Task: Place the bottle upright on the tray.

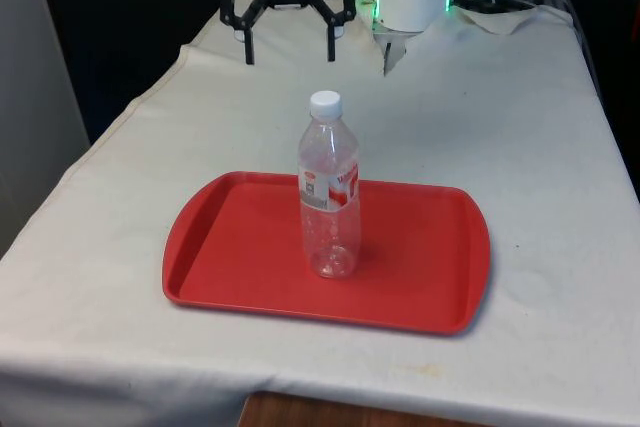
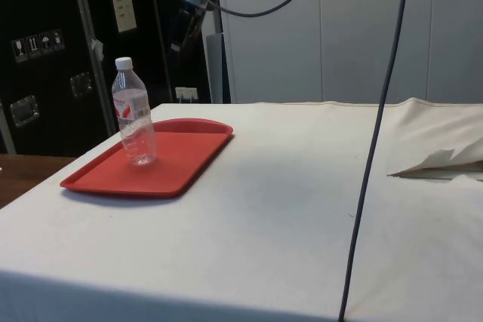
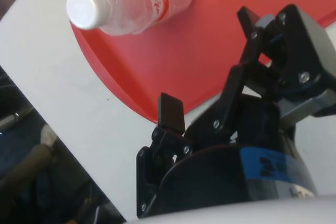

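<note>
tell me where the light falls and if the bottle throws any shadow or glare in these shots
Front view: even, soft light; the bottle casts only a faint shadow on the red tray. Side view: bright pale wall behind, dark cabinets behind the tray, a dull sheen on the tray surface. Wrist view: the white cap looks washed out, and the open gripper is dark against the tray.

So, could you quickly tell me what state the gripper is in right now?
Gripper: open and holding nothing, raised above the table's far end; the bottle stands upright on the red tray, apart from it.
</note>
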`<state>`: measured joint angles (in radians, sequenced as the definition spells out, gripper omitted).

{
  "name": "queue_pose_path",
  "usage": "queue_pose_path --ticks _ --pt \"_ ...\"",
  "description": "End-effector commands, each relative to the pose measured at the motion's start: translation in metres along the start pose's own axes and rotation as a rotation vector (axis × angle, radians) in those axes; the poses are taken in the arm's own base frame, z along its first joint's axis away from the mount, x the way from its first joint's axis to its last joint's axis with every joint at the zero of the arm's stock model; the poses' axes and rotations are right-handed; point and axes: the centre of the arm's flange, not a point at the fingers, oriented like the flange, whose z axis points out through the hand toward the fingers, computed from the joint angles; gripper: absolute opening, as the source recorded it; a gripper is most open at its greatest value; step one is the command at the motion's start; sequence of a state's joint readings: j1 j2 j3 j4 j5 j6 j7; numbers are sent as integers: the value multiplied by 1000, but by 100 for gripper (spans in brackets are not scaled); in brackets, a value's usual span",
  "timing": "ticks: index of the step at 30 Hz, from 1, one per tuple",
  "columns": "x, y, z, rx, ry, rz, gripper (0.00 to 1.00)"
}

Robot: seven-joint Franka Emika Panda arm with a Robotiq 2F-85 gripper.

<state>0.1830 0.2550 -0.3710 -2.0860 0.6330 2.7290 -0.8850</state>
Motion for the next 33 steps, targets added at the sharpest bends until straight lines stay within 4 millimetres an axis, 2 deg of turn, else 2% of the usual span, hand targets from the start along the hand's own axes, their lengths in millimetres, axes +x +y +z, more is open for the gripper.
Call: queue_pose_path --ticks 1,33 --pt "-3 3 1 -3 -26 6 100" --pt "30 -3 -14 51 -160 10 100"
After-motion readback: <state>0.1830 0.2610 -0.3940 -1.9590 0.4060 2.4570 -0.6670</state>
